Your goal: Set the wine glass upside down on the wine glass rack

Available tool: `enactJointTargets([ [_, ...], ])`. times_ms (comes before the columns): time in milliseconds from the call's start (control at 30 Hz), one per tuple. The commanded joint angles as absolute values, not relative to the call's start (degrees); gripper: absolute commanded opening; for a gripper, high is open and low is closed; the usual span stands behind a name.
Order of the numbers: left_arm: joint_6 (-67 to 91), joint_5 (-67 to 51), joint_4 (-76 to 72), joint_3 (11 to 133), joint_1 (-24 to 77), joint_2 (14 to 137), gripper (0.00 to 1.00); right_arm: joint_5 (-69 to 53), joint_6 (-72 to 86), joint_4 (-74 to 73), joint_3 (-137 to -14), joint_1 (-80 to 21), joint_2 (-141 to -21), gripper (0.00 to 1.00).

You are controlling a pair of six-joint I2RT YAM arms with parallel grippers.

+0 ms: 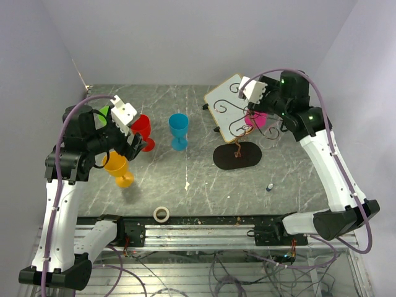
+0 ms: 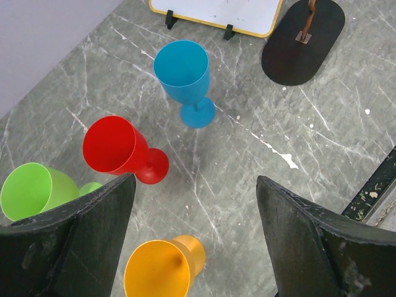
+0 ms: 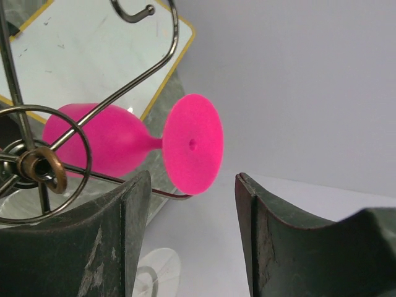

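**Pink glass hangs on the rack, fingers spread clear of it**

The pink wine glass [image 3: 99, 139] is at the wine glass rack [image 1: 238, 154], on the far right of the table [image 1: 198, 198]. In the right wrist view its stem lies between the wires of two scroll arms. Its round foot is on the side facing the right gripper [image 3: 192, 178], so the foot seems to catch on the wires and carry the glass with the bowl hanging below.

The right fingers [image 3: 93, 247] are spread to either side of the foot and do not appear to touch it. This suggests the rack alone bears the glass and the placing step is at its end. Backing away calls for a straight path, because a brush against the foot could lift it off the wires.

Behind the rack leans a white board [image 1: 223, 96].

On the left, the left gripper [image 2: 195, 180] hovers with its fingers wide apart and holds nothing. Below it the red wine glass [image 2: 117, 145], green wine glass [image 2: 28, 189], orange wine glass [image 2: 161, 269] and blue wine glass [image 2: 182, 68] stand upright, well apart from the rack.
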State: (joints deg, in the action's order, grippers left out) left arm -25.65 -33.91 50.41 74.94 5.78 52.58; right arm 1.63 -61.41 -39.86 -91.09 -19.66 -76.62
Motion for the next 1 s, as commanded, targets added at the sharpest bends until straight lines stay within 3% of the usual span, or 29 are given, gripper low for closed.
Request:
enactJointTargets([
  [0,-25.4,-33.0,48.3,74.4,5.1,51.8,0.89,-0.2,-57.7,-38.9,-94.7,-18.9,-75.1,0.56],
  [467,-21.6,-23.5,43.0,73.3,5.0,53.5,0.82,-15.1,-46.4,-40.7,-102.8,-13.3,-73.4,0.61],
  [733,-20.4,-21.2,41.6,78.9,7.2,61.5,0.79,-14.1,-38.6,-37.3,-103.4,-10.0,-73.1,0.64],
  [967,-17.9,-15.6,36.9,81.8,14.7,70.1,0.8,-12.8,-37.4,-36.4,-101.7,-8.9,-72.8,0.65],
])
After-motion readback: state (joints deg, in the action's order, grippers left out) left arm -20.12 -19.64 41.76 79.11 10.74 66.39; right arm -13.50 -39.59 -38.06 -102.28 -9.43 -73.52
